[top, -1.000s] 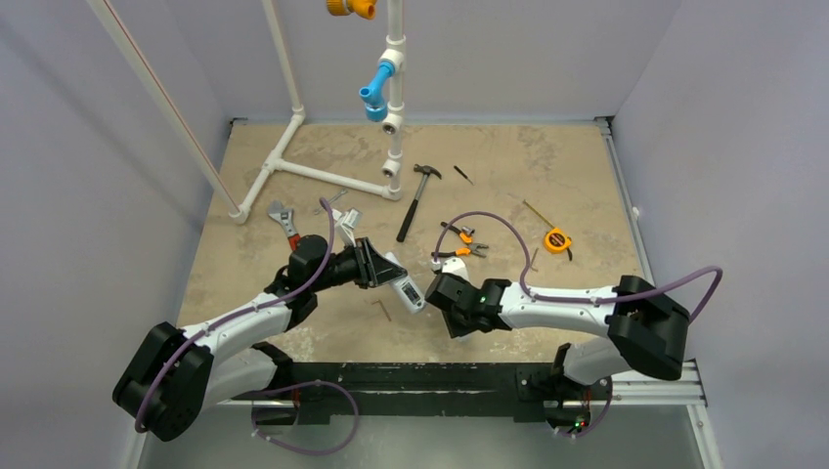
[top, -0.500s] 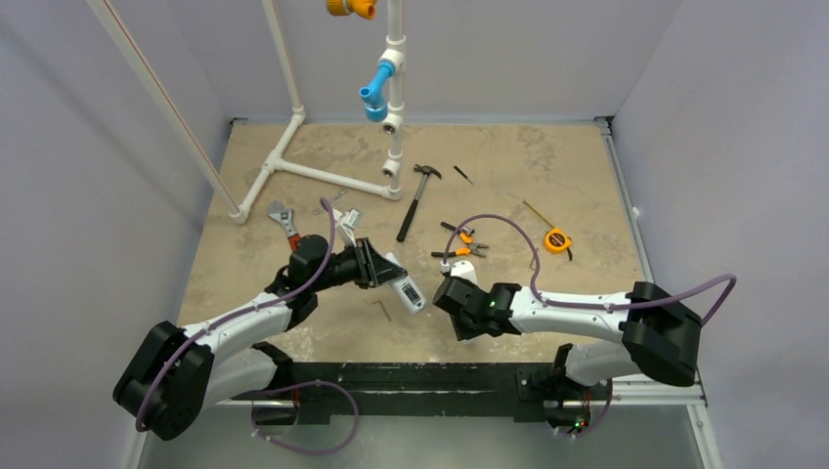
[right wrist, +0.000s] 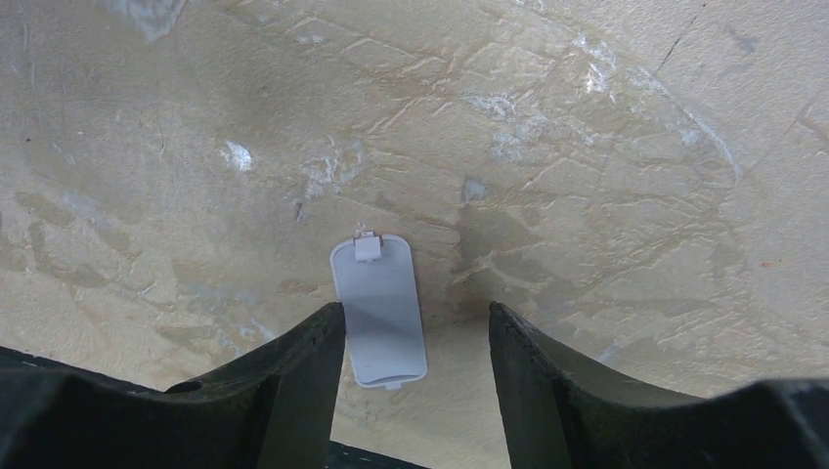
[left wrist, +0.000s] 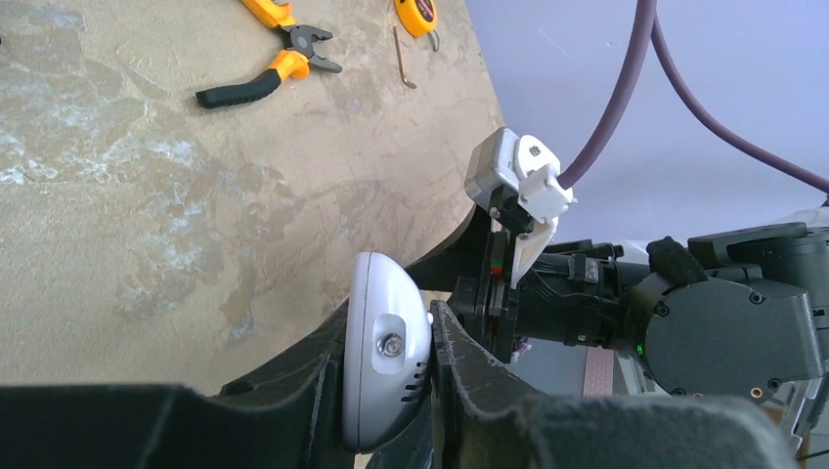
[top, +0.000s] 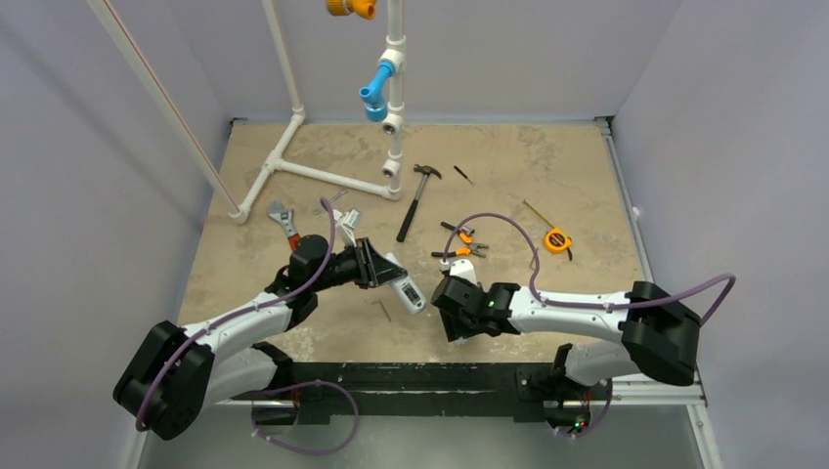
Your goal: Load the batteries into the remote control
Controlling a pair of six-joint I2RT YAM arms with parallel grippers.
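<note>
My left gripper (top: 379, 268) is shut on the white remote control (top: 404, 286) and holds it above the table, display end toward the right arm. In the left wrist view the remote control's rounded end (left wrist: 383, 360) sits clamped between both fingers, and my left gripper (left wrist: 387, 386) stays slightly open around it. My right gripper (top: 448, 301) points down at the table just right of the remote. Seen from its own wrist, my right gripper (right wrist: 415, 313) is open. The small white battery cover (right wrist: 379, 311) lies flat on the table beside its left finger. No batteries show in any view.
A hammer (top: 415, 200), orange-handled pliers (top: 459, 240), a tape measure (top: 557, 240) and a wrench (top: 284, 223) lie farther back. A thin hex key (top: 383, 309) lies near the front, under the remote. A white pipe frame (top: 323, 174) stands at the back left.
The right arm's elbow shifted slightly to the right and its wrist stayed about as high over the table. Its jaws have spread apart. The left arm and remote have not moved.
</note>
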